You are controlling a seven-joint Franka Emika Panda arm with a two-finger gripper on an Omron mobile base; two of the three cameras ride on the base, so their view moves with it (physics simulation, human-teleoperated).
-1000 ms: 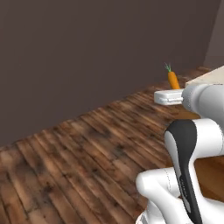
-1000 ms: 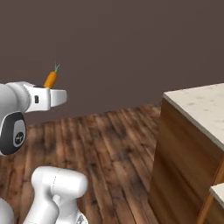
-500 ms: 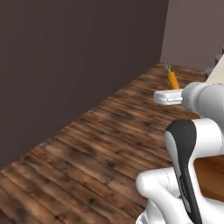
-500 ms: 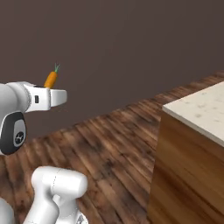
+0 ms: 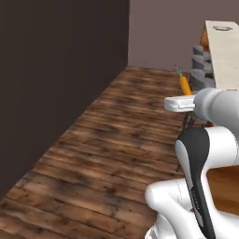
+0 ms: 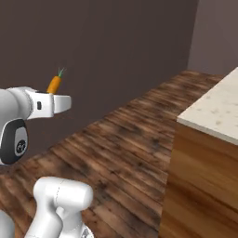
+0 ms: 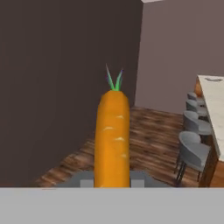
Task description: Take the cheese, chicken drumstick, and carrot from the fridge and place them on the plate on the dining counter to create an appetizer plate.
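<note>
The carrot (image 7: 112, 140), slim and orange with a green tuft, stands upright between the fingers of my gripper (image 7: 112, 183), which is shut on its lower end. It pokes up above the white hand in the left base view, carrot (image 5: 185, 85) over gripper (image 5: 181, 102), and likewise in the right base view, carrot (image 6: 54, 84) over gripper (image 6: 59, 103). The dining counter (image 5: 227, 51) with its speckled beige top runs away at the far right. On its far end lies the plate (image 5: 223, 28), also plate (image 7: 214, 79). Cheese, drumstick and fridge are out of view.
Grey round stools (image 7: 194, 144) line the counter's near side, stools (image 5: 200, 70). A dark wall (image 5: 56, 84) runs along the left over wooden floor (image 5: 107, 154). The counter's near end (image 6: 214, 111) with its wood-panelled base stands close on my right.
The whole picture has swung: the base has turned, bringing the room corner, stools and the long counter into view. The carrot stays held in the same pose.
</note>
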